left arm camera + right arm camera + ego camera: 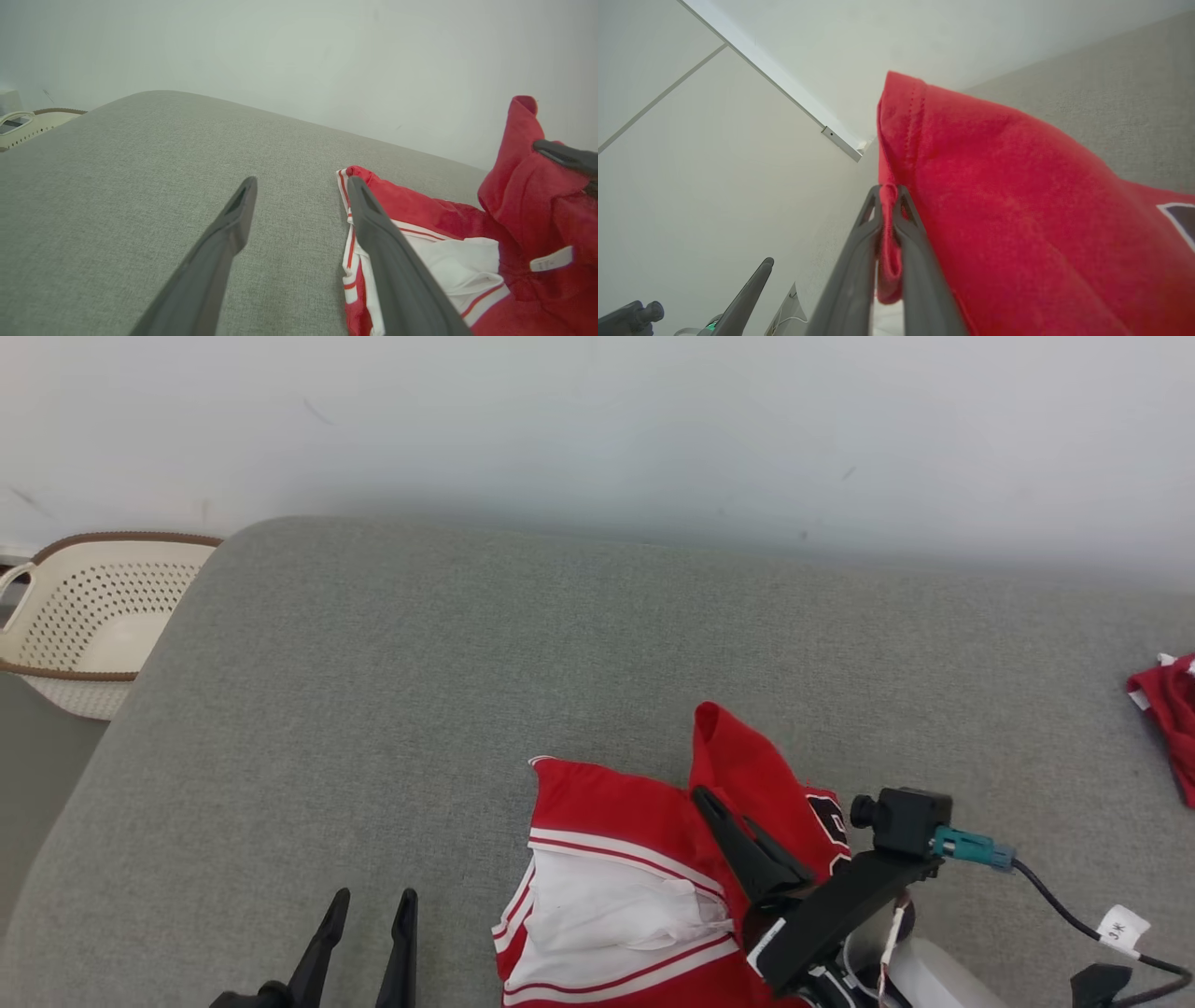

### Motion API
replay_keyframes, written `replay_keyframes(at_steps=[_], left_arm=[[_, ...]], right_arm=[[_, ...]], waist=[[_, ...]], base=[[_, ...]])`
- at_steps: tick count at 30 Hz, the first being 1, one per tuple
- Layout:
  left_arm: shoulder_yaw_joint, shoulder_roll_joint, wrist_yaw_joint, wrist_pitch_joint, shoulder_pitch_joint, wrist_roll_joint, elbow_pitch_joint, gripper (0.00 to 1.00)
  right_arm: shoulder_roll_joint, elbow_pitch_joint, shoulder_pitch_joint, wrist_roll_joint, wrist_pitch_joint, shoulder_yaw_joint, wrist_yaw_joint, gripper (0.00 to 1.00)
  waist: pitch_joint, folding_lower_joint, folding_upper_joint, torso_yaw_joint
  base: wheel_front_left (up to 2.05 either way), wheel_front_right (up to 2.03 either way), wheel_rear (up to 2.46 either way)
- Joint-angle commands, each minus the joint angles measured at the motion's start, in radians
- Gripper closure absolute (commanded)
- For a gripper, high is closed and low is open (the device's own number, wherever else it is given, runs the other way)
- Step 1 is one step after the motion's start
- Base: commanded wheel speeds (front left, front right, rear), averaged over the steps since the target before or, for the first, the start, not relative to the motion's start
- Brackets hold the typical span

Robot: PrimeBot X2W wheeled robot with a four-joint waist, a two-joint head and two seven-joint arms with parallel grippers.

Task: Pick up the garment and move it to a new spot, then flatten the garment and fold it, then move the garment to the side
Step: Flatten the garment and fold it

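The garment point(607, 812) is a red jersey with white and red striped trim, lying crumpled at the near middle of the grey padded surface point(420, 663). My right gripper point(702, 795) is shut on a raised fold of its red cloth, which stands up in a peak above the rest. In the right wrist view that fold point(1017, 196) is pinched between the closed fingertips of the gripper point(889, 189). My left gripper point(373, 899) hangs open above the bare surface to the garment's left, holding nothing. In the left wrist view its fingers point(233, 219) spread wide beside the garment's striped edge point(348, 224).
A cream perforated basket point(56, 644) with a brown rim sits off the surface's left end. Another red cloth point(1167, 709) lies at the far right edge. A pale wall runs behind the surface. Bare grey surface stretches to the left and back.
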Motion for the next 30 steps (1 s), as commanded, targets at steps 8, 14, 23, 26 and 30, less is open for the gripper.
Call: replay_keyframes(at_steps=[8,14,23,26,30], left_arm=[[-0.041,0.001,0.007,-0.004,-0.027,-0.018,0.017,0.0],[-0.066,0.001,0.013,-0.004,-0.039,-0.032,0.023,0.0],[-0.097,0.001,0.023,-0.004,-0.056,-0.043,0.033,0.0],[-0.098,0.001,0.025,-0.004,-0.059,-0.047,0.036,0.0],[-0.084,0.001,0.03,-0.005,-0.047,-0.043,0.04,0.0]], right_arm=[[0.065,0.086,-0.055,0.005,-0.012,0.055,0.0,1.0],[0.11,0.165,-0.106,0.011,-0.04,0.072,0.0,1.0],[0.167,0.345,-0.181,0.019,-0.071,0.104,0.0,0.86],[0.168,0.366,-0.195,0.03,-0.092,0.12,0.0,0.0],[0.153,0.338,-0.204,0.058,-0.128,0.135,0.0,0.0]], waist=[[0.022,0.0001,0.0,0.057],[0.035,0.0001,0.0,0.083],[0.053,0.0001,0.0,0.114],[0.052,0.0001,0.0,0.114],[0.042,0.0001,0.0,0.099]], base=[[0.0,0.0,0.0],[0.0,0.0,0.0],[0.0,0.0,0.0],[0.0,0.0,0.0],[0.0,0.0,0.0]])
